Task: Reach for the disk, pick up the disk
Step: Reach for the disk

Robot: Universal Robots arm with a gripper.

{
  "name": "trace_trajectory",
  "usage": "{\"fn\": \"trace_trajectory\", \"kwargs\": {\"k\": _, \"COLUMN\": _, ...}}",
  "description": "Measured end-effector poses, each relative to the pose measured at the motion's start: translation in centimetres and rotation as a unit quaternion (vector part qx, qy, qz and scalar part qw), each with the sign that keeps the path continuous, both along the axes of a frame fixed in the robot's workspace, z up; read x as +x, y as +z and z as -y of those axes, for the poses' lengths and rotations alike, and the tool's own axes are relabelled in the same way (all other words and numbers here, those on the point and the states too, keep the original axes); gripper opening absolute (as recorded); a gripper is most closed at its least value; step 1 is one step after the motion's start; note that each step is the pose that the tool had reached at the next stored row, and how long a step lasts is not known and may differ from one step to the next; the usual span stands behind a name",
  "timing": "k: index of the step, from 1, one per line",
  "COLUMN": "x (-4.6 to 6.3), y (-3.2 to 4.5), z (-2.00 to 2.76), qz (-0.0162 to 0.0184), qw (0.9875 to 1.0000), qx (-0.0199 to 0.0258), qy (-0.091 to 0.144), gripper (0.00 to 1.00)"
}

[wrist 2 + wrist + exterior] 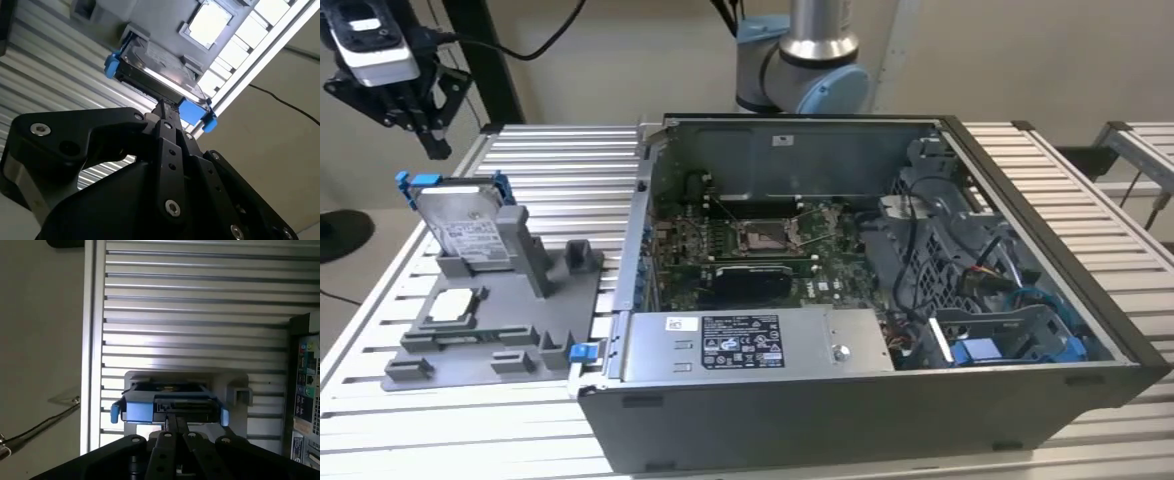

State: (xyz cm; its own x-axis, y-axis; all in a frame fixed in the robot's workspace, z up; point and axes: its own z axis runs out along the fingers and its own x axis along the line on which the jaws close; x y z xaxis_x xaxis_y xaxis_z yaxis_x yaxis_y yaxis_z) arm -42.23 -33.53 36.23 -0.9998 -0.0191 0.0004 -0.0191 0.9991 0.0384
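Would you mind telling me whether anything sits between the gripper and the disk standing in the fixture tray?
Nothing visible does. In the second wrist view the shut gripper points straight at the upright disk across open air. In the exterior view the disk stands uncovered in the grey fixture tray.

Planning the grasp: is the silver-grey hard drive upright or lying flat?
Upright: the silver-grey disk stands on edge in the grey plastic fixture tray.
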Motion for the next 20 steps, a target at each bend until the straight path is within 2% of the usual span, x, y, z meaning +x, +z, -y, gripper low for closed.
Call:
{"fn": "trace_trajectory", "kwargs": {"k": 2, "x": -0.9, "y": -0.03, "z": -0.30, "qz": -0.0001, "qw": 1.0000, "qx": 0.0000, "qy": 0.000, "gripper": 0.00}}
{"fn": "trace_trajectory", "kwargs": {"k": 4, "x": -1.8, "y": -0.06, "z": -0.31, "qz": 0.0002, "qw": 1.0000, "qx": 0.0000, "qy": 0.000, "gripper": 0.00}}
{"fn": "trace_trajectory", "kwargs": {"k": 6, "x": -2.3, "y": -0.06, "z": -0.24, "qz": 0.0023, "qw": 1.0000, "qx": 0.0006, "qy": 0.000, "gripper": 0.00}}
{"fn": "trace_trajectory", "kwargs": {"k": 11, "x": -2.5, "y": -0.06, "z": 0.39, "qz": 0.0094, "qw": 1.0000, "qx": 0.0029, "qy": 0.000, "gripper": 0.00}}
{"fn": "trace_trajectory", "kwargs": {"k": 17, "x": -2.7, "y": -0.07, "z": 1.58, "qz": 0.0098, "qw": 0.9999, "qx": 0.0044, "qy": 0.000, "gripper": 0.00}}
{"fn": "trace_trajectory", "kwargs": {"k": 20, "x": -2.7, "y": -0.07, "z": 2.17, "qz": 0.0095, "qw": 0.9999, "qx": 0.0069, "qy": 0.000, "gripper": 0.00}}
